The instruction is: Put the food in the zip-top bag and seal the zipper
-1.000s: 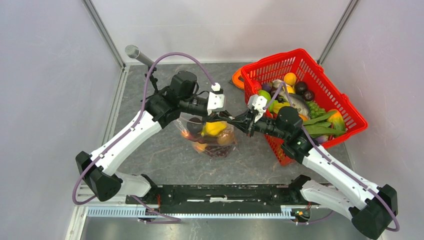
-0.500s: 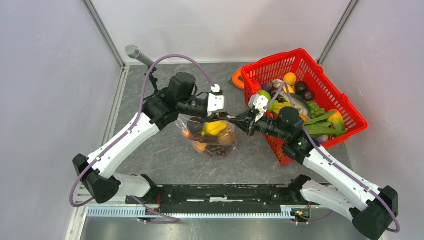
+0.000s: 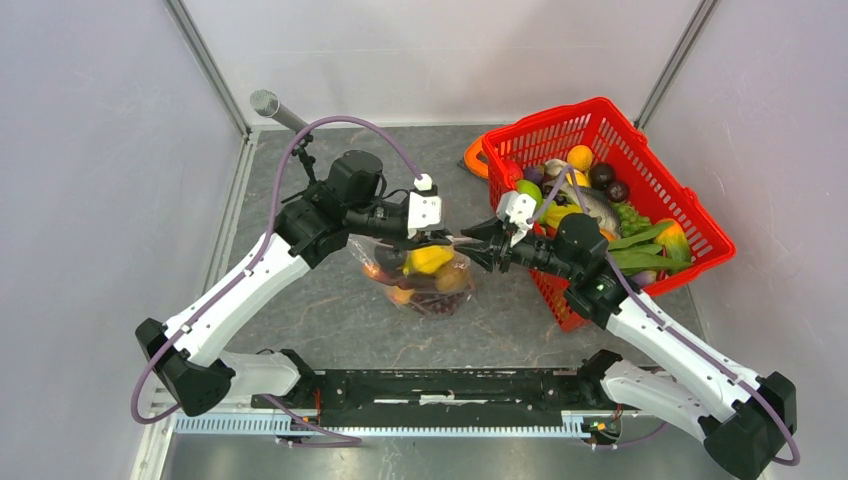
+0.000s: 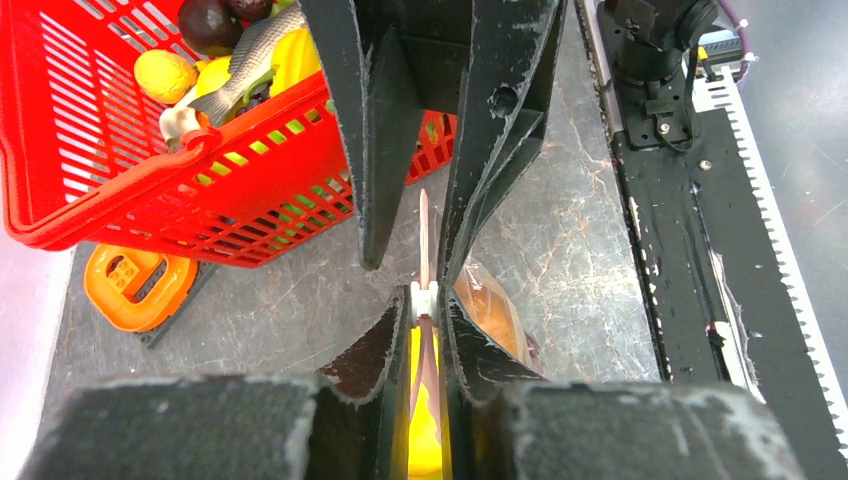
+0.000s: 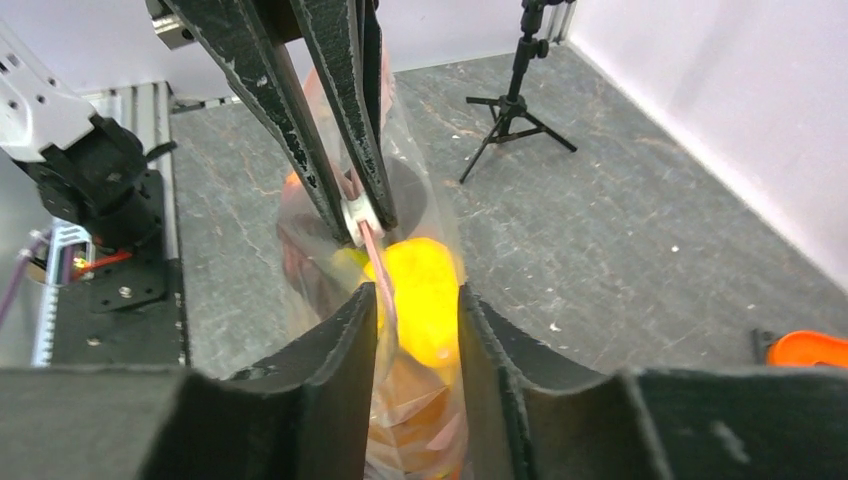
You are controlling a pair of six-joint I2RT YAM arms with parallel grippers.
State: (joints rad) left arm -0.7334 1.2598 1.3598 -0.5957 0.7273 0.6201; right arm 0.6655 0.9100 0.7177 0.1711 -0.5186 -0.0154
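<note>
While the left gripper (image 4: 425, 302) is pinching the zipper (image 4: 424, 232) mid-frame, holding the zip-top bag (image 3: 428, 282) upright, the right gripper (image 5: 418, 303) is straddling it with jaws spread.

The setting was a robotics laboratory test cell. Plain white panel walls (image 3: 90, 150) on aluminium posts (image 3: 205, 62) enclosed a grey stone-patterned table (image 3: 340, 320). The left arm (image 3: 240, 285) and right arm (image 3: 660, 345) were bolted to a black base rail (image 3: 450, 385). A small tripod (image 5: 514, 102) stood at the back. A red basket (image 3: 690, 215) held toy food (image 3: 590, 205).
</note>
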